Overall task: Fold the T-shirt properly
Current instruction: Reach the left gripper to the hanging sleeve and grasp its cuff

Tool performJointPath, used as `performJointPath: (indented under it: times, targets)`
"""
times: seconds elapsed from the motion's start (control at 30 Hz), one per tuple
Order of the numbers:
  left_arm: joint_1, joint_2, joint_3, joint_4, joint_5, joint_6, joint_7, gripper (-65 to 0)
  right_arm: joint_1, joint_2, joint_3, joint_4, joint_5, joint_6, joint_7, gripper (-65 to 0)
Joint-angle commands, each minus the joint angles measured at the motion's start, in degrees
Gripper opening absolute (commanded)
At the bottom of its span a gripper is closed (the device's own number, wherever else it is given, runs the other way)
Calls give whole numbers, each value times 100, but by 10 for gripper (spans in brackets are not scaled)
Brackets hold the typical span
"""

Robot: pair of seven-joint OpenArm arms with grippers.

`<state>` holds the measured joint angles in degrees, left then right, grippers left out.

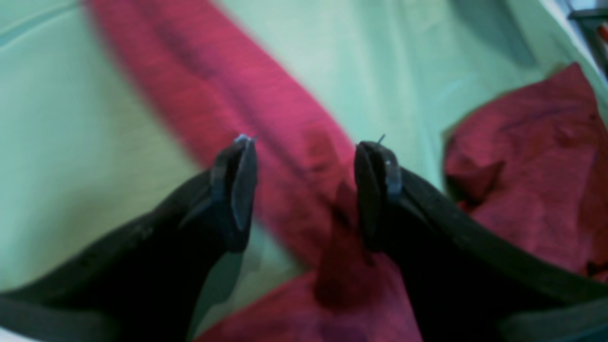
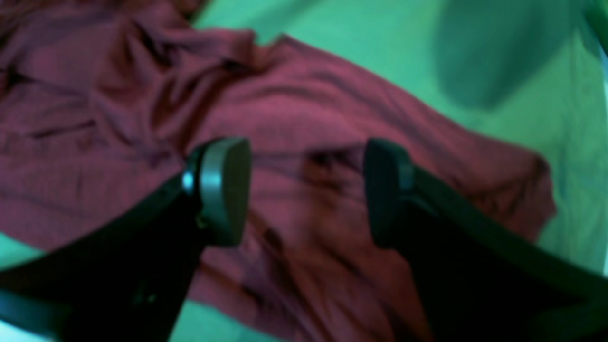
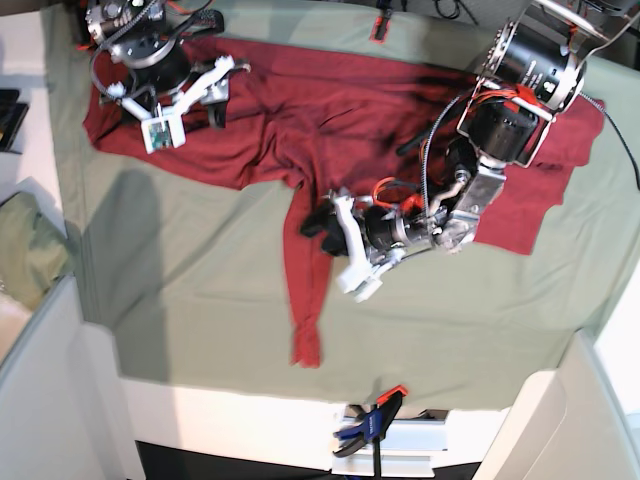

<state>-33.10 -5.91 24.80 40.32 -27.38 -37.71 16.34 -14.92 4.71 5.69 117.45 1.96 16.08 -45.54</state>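
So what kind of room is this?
Probably a robot lab workbench: two robot arms, left gripper and right gripper, work over a red T-shirt on a green table cloth, with a clamp at the edge.

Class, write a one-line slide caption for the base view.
Two open grippers, left and right, over a dark red T-shirt spread on green cloth.

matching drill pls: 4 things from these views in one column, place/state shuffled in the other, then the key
Things:
1. T-shirt
2. left gripper
3. right gripper
4. blue clamp

Place or state:
A. open, above the shirt's body near one end
B. on the table's front edge
C. dark red, spread across the green table cloth, one sleeve trailing forward
D. open, next to the trailing sleeve

Pairs: 1-C, 2-D, 3-A, 4-B
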Motion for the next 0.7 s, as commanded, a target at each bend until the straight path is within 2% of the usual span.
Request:
performJointPath:
  times: [0.0, 0.07, 0.27, 0.47, 0.57, 0.67]
  targets:
    - [-195, 24, -22, 52, -57, 55, -131, -285, -39, 9, 90, 197, 68, 2, 114, -275]
    - [-199, 96, -22, -7, 17, 72, -136, -285, -199, 9, 219, 361, 68, 0, 118, -275]
    - [-214, 114, -22, -70, 289, 409, -184, -285, -518, 22, 374, 763, 87, 2, 118, -275]
    - [-328, 101, -22, -68, 426, 431, -184, -285, -577, 22, 372, 800, 90, 2, 133, -275]
    - [-330, 103, -22, -70, 588, 601, -195, -285, -579, 22, 372, 800, 90, 2, 129, -275]
    - [-256, 116, -22, -70, 636, 601, -201, -289, -577, 22, 372, 800, 90, 2, 133, -275]
